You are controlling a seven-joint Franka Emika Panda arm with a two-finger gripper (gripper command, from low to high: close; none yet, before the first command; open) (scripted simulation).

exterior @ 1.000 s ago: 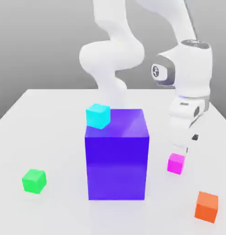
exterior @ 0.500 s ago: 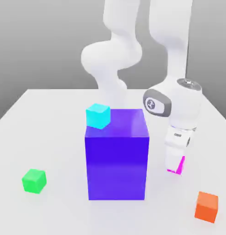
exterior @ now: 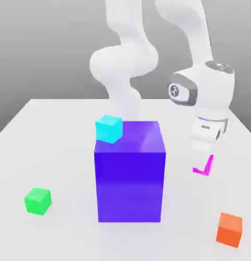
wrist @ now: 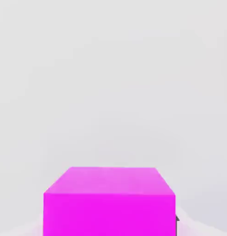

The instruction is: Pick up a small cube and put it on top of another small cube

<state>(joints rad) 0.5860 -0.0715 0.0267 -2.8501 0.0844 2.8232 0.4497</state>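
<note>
Exterior view puts the gripper (exterior: 203,162) at right of centre, its fingers clamped on the magenta cube (exterior: 205,167), of which only a thin pink edge shows below and beside the white fingers. A clear gap of table (exterior: 56,122) shows under the cube, so it appears to be lifted off the surface. Hand view shows the same magenta cube (wrist: 109,201) large at the lower middle of the frame, with plain pale table behind it.

So the pick looks done: the cube is gripped and raised. What remains is the carry and the placing. The green cube (exterior: 37,200) sits at lower left of the exterior view, well apart from the gripper, and nothing rests on it. Between them stands the big purple block (exterior: 129,173) with a cyan cube (exterior: 108,128) on its upper left corner, so the route probably has to go over or around that block. An orange cube (exterior: 230,229) lies at lower right, untouched.
</note>
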